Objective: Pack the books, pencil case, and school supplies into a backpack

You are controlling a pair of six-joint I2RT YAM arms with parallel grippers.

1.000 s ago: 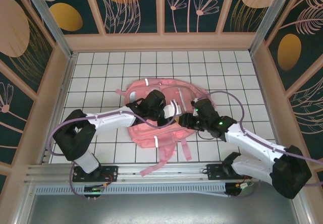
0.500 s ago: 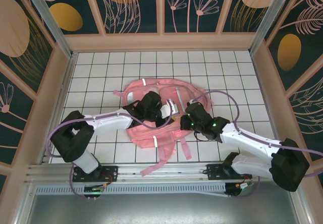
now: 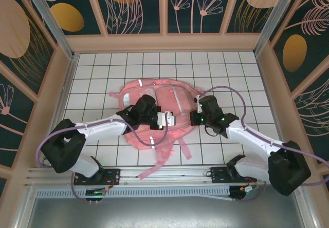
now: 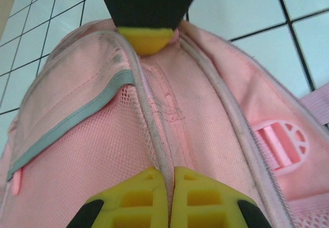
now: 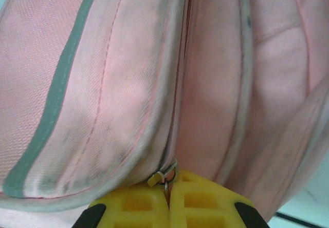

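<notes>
Right now you have the backpack (image 3: 177,95) lying flat near the middle of the white tiled table (image 3: 103,74), between the two arms, with its pink straps (image 3: 160,162) trailing toward the near edge. It is pink fabric all over, with a paler panel on top in the overhead view and short grey-white reflective strips.

Your left gripper (image 3: 167,119) sits over the bag's middle. Through the left wrist camera, its yellow fingertips (image 4: 149,194) are pressed together with a ridge of the backpack (image 4: 200,115) caught between them; the piped seam runs straight into the line where the pads meet. Beside that seam you can see pink mesh, a grey strip (image 4: 77,117) along a pocket edge, and a pink plastic buckle (image 4: 281,145) on a strap at the right.

Your right gripper (image 3: 194,117) is at the bag's right edge. In the right wrist camera its fingers (image 5: 198,200) are likewise closed tight, and a small metal zipper pull (image 5: 165,175) sits exactly at their junction, seemingly nipped between the pads. Above it the backpack (image 5: 123,84) bulges, slightly grubby along the piping, with a grey strip (image 5: 54,99) running diagonally on the left and the zipper line rising from the pull.
</notes>
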